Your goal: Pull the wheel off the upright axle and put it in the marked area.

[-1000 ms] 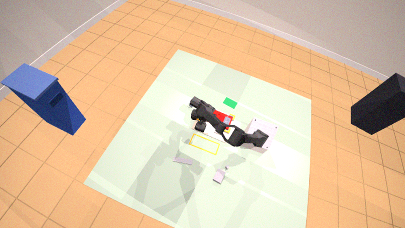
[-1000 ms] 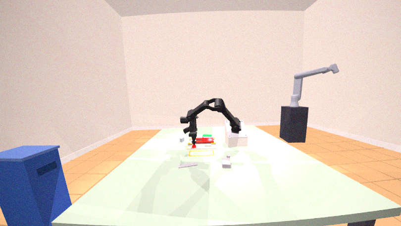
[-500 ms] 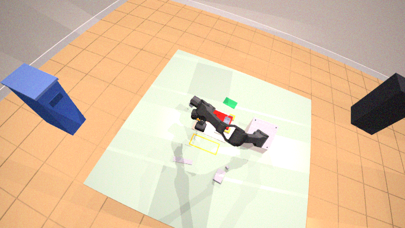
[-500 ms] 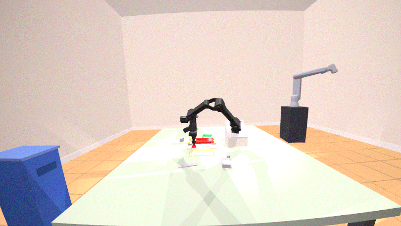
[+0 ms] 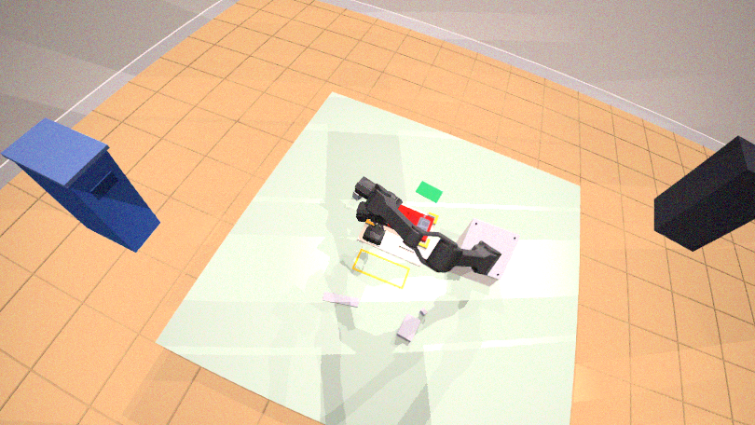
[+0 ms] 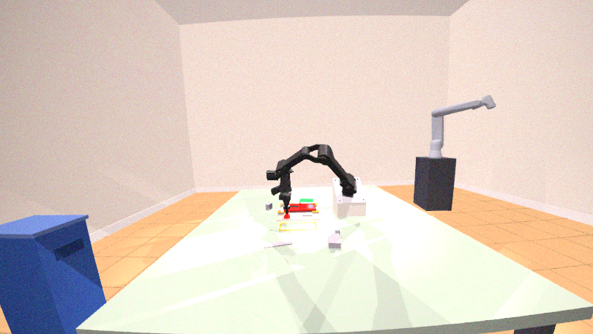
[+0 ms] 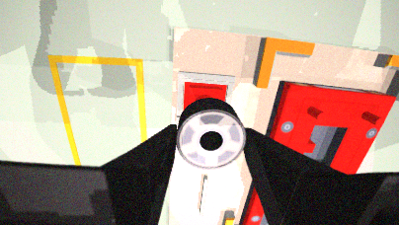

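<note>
No brand, label or legible writing found on any item in the three views.

Wrist view: tool (image 7: 211, 148) clamped on the wheel (image 7: 211, 139), one black finger (image 7: 148, 163) against each side of the tyre. Wheel seen face-on: black tyre, pale grey hub with lighter segments, dark round bore at centre. Held above a small red block in a grey frame (image 7: 204, 94) on the pale baseplate (image 7: 217, 54). Axle not made out; whether the wheel is clear of it cannot be told. Lower parts of both fingers cut off by the frame edge.

Yellow-outlined marked area (image 7: 96, 106) lying on the surface (image 7: 99, 30) just beside the baseplate, to the left of the wheel; near edge cut off by the finger. Wheel not inside it.

Red fixture (image 7: 331, 125) right of the wheel, partly hidden behind the other finger.

Top view: wheel hidden under the wrist. Exterior view: wheel too small to distinguish.
</note>
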### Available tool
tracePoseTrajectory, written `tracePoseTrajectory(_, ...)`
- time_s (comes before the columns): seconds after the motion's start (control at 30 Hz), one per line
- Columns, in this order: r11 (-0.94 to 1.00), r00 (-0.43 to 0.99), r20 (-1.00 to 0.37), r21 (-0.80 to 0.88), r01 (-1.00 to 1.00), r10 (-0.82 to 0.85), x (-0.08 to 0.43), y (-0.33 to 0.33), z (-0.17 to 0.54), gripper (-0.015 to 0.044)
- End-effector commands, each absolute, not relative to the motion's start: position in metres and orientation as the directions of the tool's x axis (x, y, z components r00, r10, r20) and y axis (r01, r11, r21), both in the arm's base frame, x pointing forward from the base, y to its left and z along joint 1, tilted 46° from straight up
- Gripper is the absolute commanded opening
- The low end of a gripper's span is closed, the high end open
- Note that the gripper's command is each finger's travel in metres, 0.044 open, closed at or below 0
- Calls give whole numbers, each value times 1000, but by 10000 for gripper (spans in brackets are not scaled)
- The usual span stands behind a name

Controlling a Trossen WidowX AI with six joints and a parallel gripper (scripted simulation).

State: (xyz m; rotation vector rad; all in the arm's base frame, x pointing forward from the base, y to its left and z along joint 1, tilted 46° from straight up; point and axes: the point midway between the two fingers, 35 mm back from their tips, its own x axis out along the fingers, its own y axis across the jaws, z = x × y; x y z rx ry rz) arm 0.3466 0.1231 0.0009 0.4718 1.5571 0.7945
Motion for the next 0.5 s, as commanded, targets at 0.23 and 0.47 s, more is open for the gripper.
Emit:
tracePoseTrajectory(0.23,679,-154,-696,718,-153,701,347,121,3,0)
tracePoseTrajectory(0.47,679,-154,-696,718,-153,701,347,119,5,0)
